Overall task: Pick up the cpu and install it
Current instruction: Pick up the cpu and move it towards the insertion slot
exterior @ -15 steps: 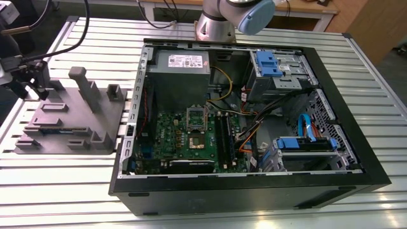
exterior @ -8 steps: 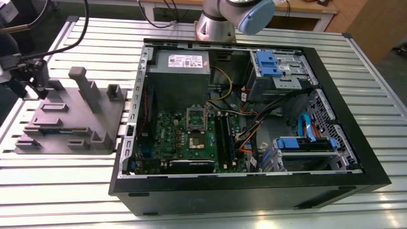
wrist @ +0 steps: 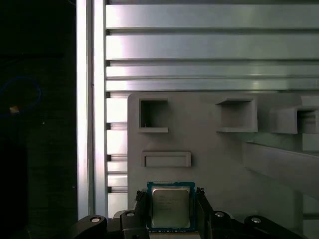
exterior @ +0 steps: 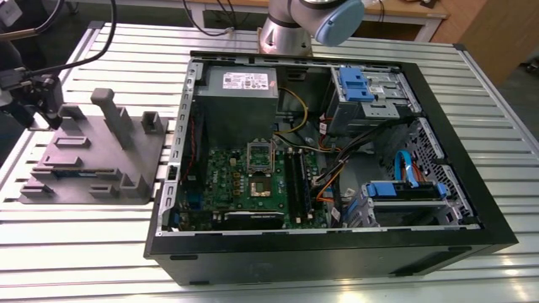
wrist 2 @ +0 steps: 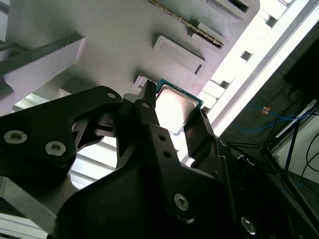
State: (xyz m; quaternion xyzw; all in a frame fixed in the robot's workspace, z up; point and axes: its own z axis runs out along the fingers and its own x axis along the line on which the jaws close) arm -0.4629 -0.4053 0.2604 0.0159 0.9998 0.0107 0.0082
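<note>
legible text: we read none | power supply label, beside motherboard: print too small | cpu lid: faint, unreadable

Fixture sits on the table, at the exterior view's left of the case. Board's down inside the case, cpu's over the fixture, held in the gripper.

Open black computer case on slatted metal table; in exterior view, grey fixture block at its nine o'clock; green motherboard inside.
</note>
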